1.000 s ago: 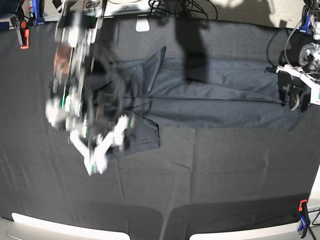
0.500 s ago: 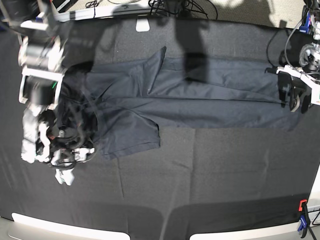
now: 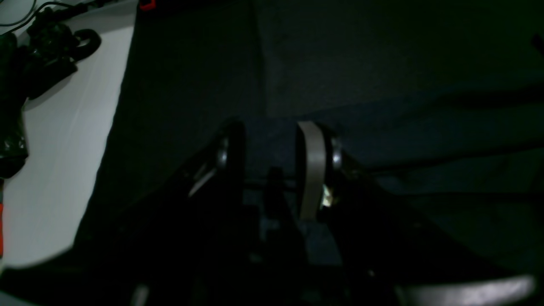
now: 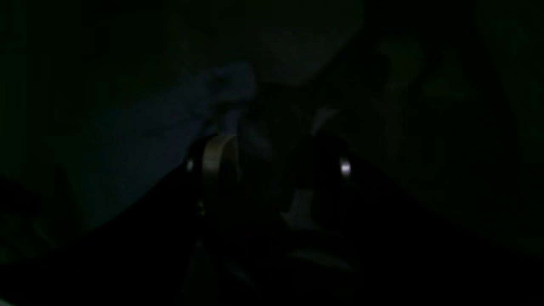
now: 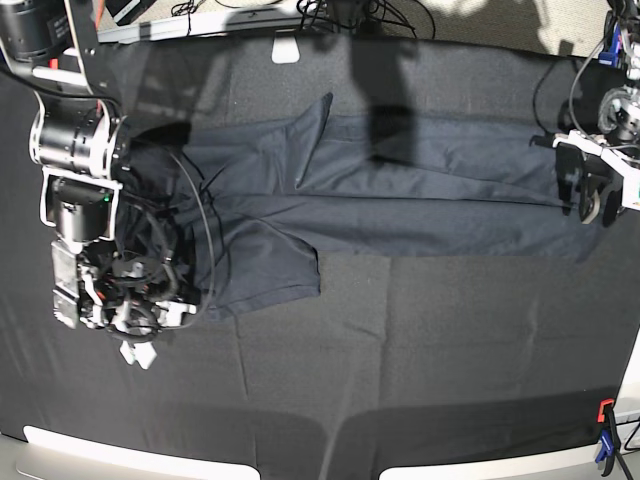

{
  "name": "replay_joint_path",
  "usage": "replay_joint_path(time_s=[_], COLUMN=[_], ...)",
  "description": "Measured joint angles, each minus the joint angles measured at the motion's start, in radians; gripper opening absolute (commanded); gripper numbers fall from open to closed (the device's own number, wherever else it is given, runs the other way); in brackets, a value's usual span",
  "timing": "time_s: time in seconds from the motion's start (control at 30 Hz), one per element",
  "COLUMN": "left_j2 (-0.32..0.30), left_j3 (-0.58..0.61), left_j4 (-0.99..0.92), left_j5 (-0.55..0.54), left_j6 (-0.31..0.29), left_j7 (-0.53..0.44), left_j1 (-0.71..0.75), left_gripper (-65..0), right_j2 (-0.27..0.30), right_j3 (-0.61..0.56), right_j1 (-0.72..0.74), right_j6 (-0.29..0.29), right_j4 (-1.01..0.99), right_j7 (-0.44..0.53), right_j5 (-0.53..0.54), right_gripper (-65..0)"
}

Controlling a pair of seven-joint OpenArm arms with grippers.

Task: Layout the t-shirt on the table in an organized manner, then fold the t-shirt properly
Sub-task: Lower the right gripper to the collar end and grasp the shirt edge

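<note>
The t-shirt (image 5: pixel 400 190) lies stretched out in a long band across the near half of the bench (image 5: pixel 420 360), running from the robot's right side over to its left. It looks partly laid out, not yet tidy: one sleeve or flap (image 5: pixel 262 262) hangs down toward the far side at the right-arm end, a pointed piece (image 5: pixel 318 118) sticks up along the near edge, and long creases run the length of the cloth. I'd judge the spreading step is well on but unfinished, and no proper fold has been made so far as I can see.

The right end effector (image 5: pixel 135 352) sits low over the bench just beside the sleeve end of the shirt, its arm and cables covering that corner. Its wrist view is almost black; the fingers seem to stand apart, but I cannot tell whether cloth is between them. The left end effector (image 3: pixel 272 144) is at the opposite end, by the shirt's edge, with its fingers (image 3: pixel 310 170) spread and a clear gap between them, nothing pinched.

What is left, to my eye: flatten sleeves and hem, then all the folding.
</note>
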Motion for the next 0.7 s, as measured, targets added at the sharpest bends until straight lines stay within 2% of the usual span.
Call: replay_joint_path(time_s=[0.3, 0.4, 0.47, 0.6, 0.7], left_j2=[0.011, 0.012, 0.011, 0.011, 0.011], left_j3=[0.000, 0.000, 0.000, 0.000, 0.000], left_j4=[0.000, 0.000, 0.000, 0.000, 0.000], left_j5=[0.000, 0.000, 0.000, 0.000, 0.000], left_j6=[0.000, 0.000, 0.000, 0.000, 0.000], left_j7=[0.000, 0.000, 0.000, 0.000, 0.000], left_j1=[0.000, 0.000, 0.000, 0.000, 0.000], left_gripper=[-47.6, -47.6, -47.6, -47.6, -47.5], right_j2=[-0.041, -0.053, -0.068, -0.094, -0.106], right_j3=[0.000, 0.000, 0.000, 0.000, 0.000], right_j1=[0.000, 0.000, -0.002, -0.006, -0.012], right_j6=[0.011, 0.011, -0.011, -0.040, -0.043], right_j4=[-0.002, -0.002, -0.002, -0.001, 0.000], right_j7=[0.135, 0.146, 0.145, 0.156, 0.167], right_j5=[-0.005, -0.079, -0.132, -0.155, -0.155], right_gripper=[-36.3, -36.3, -36.4, -36.4, -43.4])
